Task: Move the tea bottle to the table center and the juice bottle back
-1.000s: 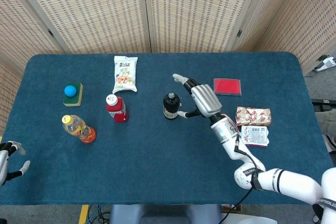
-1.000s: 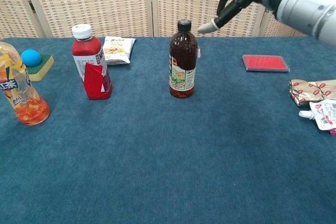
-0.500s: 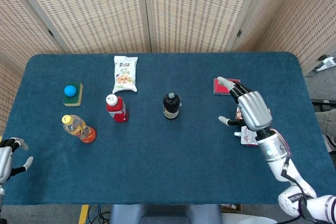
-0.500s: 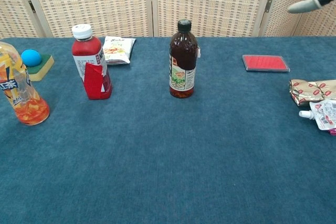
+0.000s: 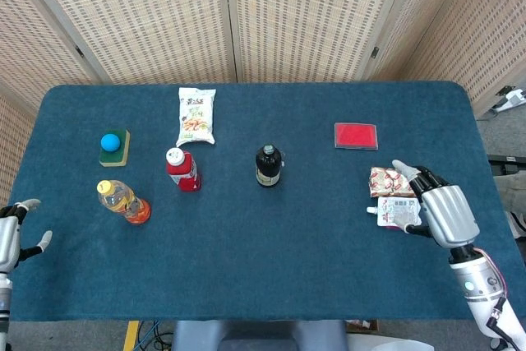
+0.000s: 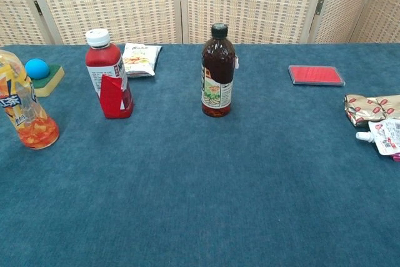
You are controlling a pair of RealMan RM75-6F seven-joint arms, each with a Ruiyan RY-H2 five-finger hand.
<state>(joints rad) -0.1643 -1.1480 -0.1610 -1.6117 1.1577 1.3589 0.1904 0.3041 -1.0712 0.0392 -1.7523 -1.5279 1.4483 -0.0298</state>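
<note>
So, dark tea bottle (image 5: 267, 165) standing upright pretty much dead centre on the blue worktop (image 5: 271, 277), black cap on, label facing the chest camera. Using that as the landmark: red juice bottle (image 5: 182, 169) with a white cap just to its left, also upright, well apart from it. Further left and a bit nearer the front edge, a clear bottle of orange drink (image 5: 122, 201) with a yellow cap, looking tilted in the head view. Back-left of the tea bottle, a white snack bag (image 5: 196, 116) lying flat, and way off left a blue ball (image 5: 109, 142) sitting on a yellow-green sponge (image 5: 116, 150). Right and a little behind, a flat red card (image 5: 356, 135). Far right and slightly forward, a gold-and-red wrapped snack (image 5: 393, 180) with a white spouted pouch (image 5: 398, 212) just in front of it. Right robot hand (image 5: 434, 209) hanging over that far-right pair, fingers spread wide, holding nothing, well away from the tea bottle. Left robot hand (image 5: 15, 232) down at the far-left front corner just inside the worktop edge, fingers apart, empty too. Neither one visible in the chest view.
</note>
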